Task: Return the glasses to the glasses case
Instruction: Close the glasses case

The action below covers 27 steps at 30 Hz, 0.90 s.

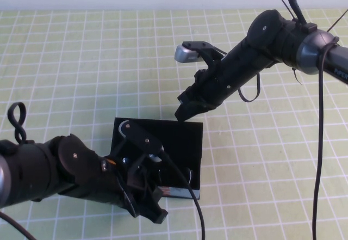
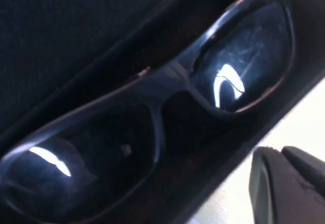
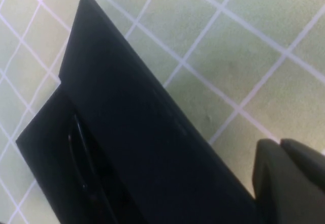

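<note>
The glasses case [image 1: 176,136] stands open at the table's middle, its printed front edge [image 1: 182,192] toward me. The black glasses [image 2: 167,82] lie inside the case's tray, lenses up, along its front wall [image 2: 244,142]. In the high view my left arm hides most of them. My left gripper [image 1: 156,214] is shut and empty, just outside the case's front edge; it also shows in the left wrist view [image 2: 282,153]. My right gripper [image 1: 184,114] is shut and empty at the far edge of the case's lid [image 3: 132,112], and it shows in the right wrist view [image 3: 278,145].
The table is a green mat with a white grid [image 1: 81,60]. My left arm's cable [image 1: 190,196] runs across the case's front right. The right arm [image 1: 255,49] reaches in from the upper right.
</note>
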### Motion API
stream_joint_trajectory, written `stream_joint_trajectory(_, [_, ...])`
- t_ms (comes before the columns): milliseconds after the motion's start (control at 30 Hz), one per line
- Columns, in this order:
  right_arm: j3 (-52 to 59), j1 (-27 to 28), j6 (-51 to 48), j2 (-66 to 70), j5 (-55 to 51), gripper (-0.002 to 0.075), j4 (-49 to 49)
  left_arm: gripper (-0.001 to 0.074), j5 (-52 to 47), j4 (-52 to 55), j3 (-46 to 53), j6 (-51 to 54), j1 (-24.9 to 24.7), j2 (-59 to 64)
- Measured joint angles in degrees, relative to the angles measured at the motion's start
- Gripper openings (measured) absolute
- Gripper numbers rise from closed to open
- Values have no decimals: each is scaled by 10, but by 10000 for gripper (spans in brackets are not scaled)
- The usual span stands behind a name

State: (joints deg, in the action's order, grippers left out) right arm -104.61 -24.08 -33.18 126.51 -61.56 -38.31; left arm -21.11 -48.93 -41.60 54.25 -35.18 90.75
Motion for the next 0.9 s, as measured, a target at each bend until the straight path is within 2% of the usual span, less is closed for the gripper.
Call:
stream_joint_trajectory(467, [-1,1,-2,-8,-7,-17,4,-3,56,1,8,0,-1,0])
stream_joint_trajectory(700, [-3,-1,-6,-11,-70,-18,-40,-3,88,1,9,0,-1,0])
stream_joint_trajectory(900, [-4,-9,-12,-11,-73,-18,-68,-3,96,1,9,1,-1,0])
